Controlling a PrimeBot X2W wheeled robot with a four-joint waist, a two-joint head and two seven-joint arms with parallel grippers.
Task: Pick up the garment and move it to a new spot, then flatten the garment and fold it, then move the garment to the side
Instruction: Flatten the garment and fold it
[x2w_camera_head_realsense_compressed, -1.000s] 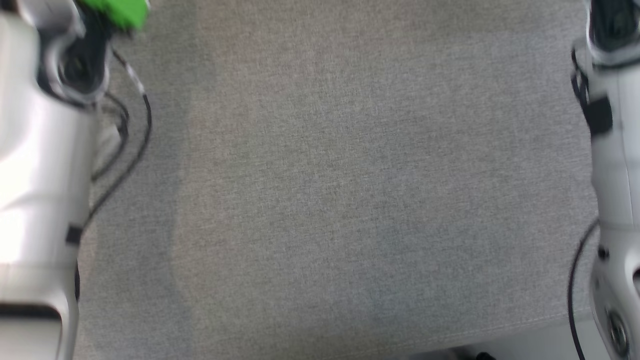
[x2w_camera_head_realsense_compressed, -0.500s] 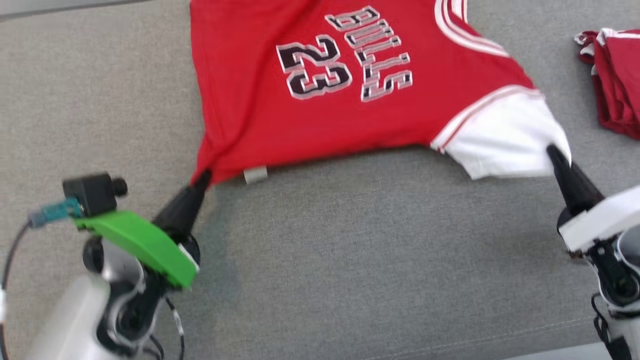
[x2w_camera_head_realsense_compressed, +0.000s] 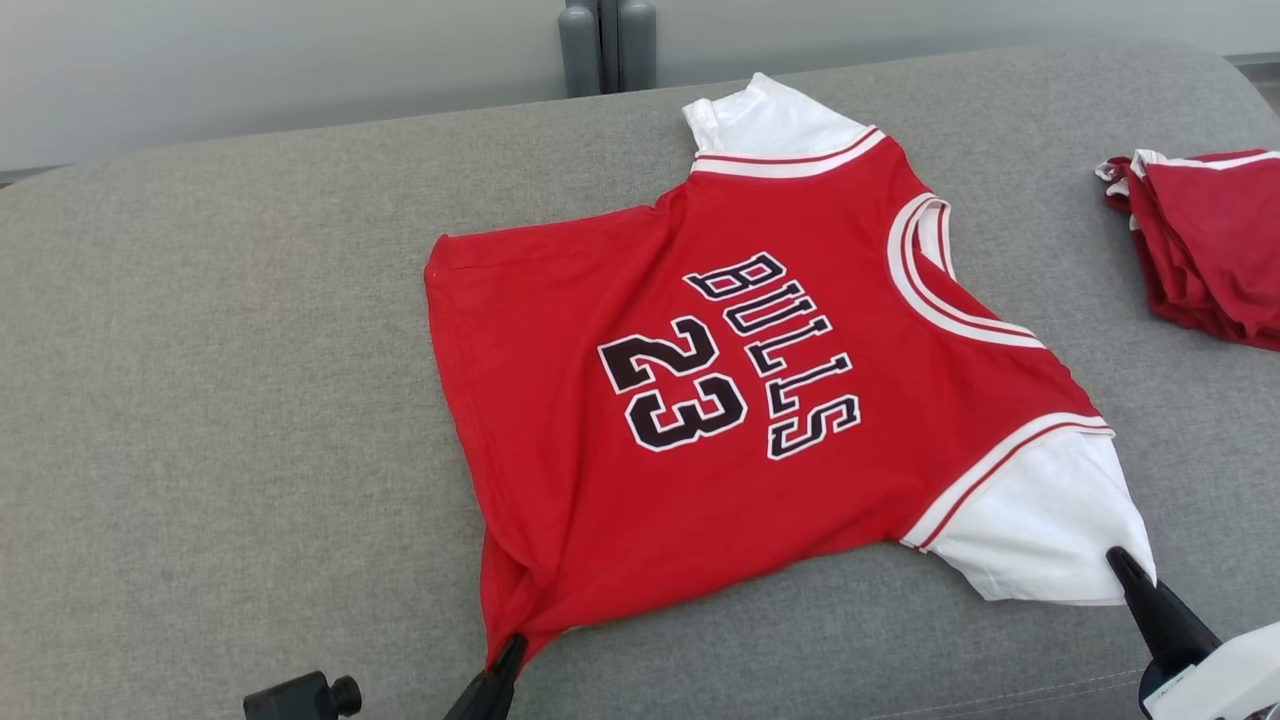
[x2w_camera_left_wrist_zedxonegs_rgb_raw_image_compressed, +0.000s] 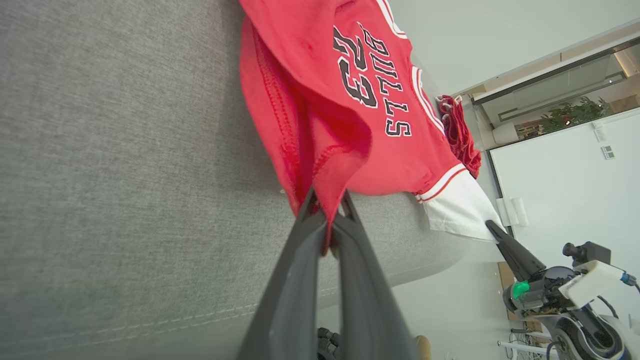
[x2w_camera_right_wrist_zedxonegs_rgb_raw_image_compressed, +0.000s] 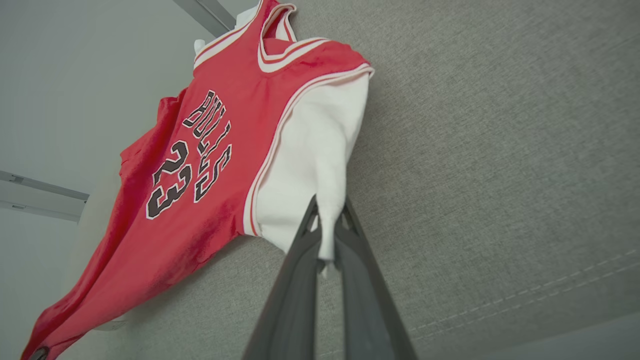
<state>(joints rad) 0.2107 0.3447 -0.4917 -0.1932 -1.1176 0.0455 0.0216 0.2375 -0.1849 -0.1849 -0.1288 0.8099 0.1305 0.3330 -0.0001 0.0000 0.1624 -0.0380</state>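
Along the cushion (x2w_camera_head_realsense_compressed: 200, 400) edge, left fingers (x2w_camera_head_realsense_compressed: 492, 688) pinch the garment (x2w_camera_head_realsense_compressed: 560, 480) hem (x2w_camera_head_realsense_compressed: 510, 610), right fingers (x2w_camera_head_realsense_compressed: 1160, 615) the sleeve (x2w_camera_head_realsense_compressed: 1040, 530)

This is looking like a lab or office test room. A broad grey cushion (x2w_camera_head_realsense_compressed: 200, 400) with a stitched seam (x2w_camera_right_wrist_zedxonegs_rgb_raw_image_compressed: 525, 296) is serving as the work surface, standing before a bare pale wall (x2w_camera_head_realsense_compressed: 250, 70) with two grey posts (x2w_camera_head_realsense_compressed: 605, 45) rising behind it. In the left wrist view a plain white panel (x2w_camera_left_wrist_zedxonegs_rgb_raw_image_compressed: 565, 190) is running along the far side, small plates (x2w_camera_left_wrist_zedxonegs_rgb_raw_image_compressed: 607, 152) are sitting on it, and a plant (x2w_camera_left_wrist_zedxonegs_rgb_raw_image_compressed: 575, 112) is showing past a glazed opening higher up. The floor (x2w_camera_left_wrist_zedxonegs_rgb_raw_image_compressed: 450, 310) is lying pale and smooth. A pile (x2w_camera_head_realsense_compressed: 1210, 250) of red clothes is resting on the cushion, apart from a spread red jersey (x2w_camera_head_realsense_compressed: 700, 400) of the same colours.
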